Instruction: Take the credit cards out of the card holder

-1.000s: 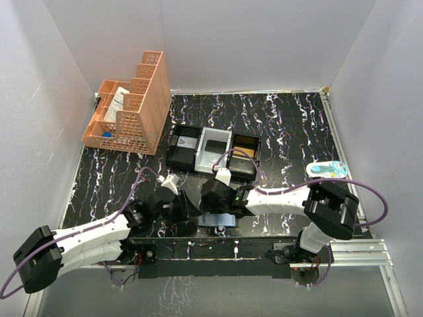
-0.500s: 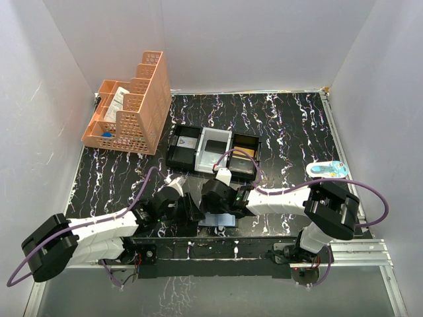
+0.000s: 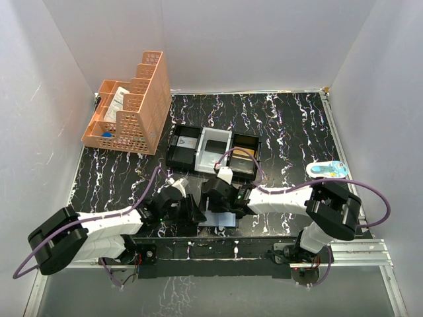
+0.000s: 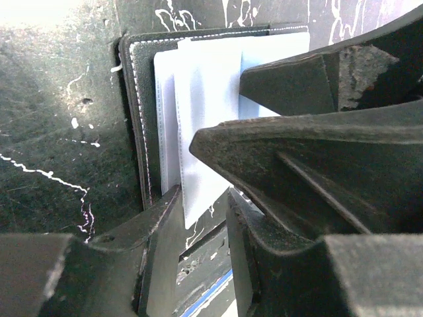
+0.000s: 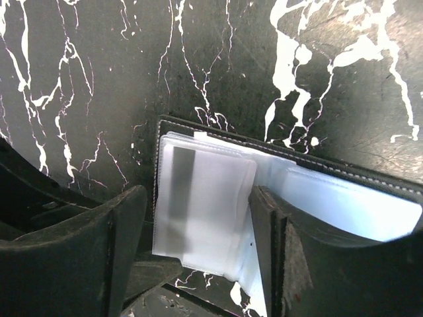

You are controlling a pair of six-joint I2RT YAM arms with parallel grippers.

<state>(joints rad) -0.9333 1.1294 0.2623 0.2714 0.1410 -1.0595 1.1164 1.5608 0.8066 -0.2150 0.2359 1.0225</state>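
Black marbled bench (image 3: 284,125), walled in white on three sides, is carrying everything. At its near edge, between the two arms, the holder (image 3: 225,220) is lying open and flat. Its clear sleeves (image 5: 198,211) are fanning out from the fold.

The holder is looking thin, light and floppy. It would probably slide or lift with any pull, so one tool would do well pinning a panel down. The sleeves are looking soft and slick. A pinch on a sleeve alone would likely drag the whole holder. Any card inside should be stiff, and best taken by a bare edge at a sleeve's mouth. A dark band is showing through the top sleeve, possibly a card's stripe.

Both arms are reaching low across the bench, forearms angling inward, wrists meeting over the holder. The left tool (image 4: 203,218) is pointing down at the sleeves, its jaws leaving only a narrow gap. A sleeve corner is showing in that gap. Whether it is clamped, I cannot tell. The right tool (image 5: 198,198) is standing with jaws apart, straddling the top sleeve, with one finger coming down among the sleeves near the fold.
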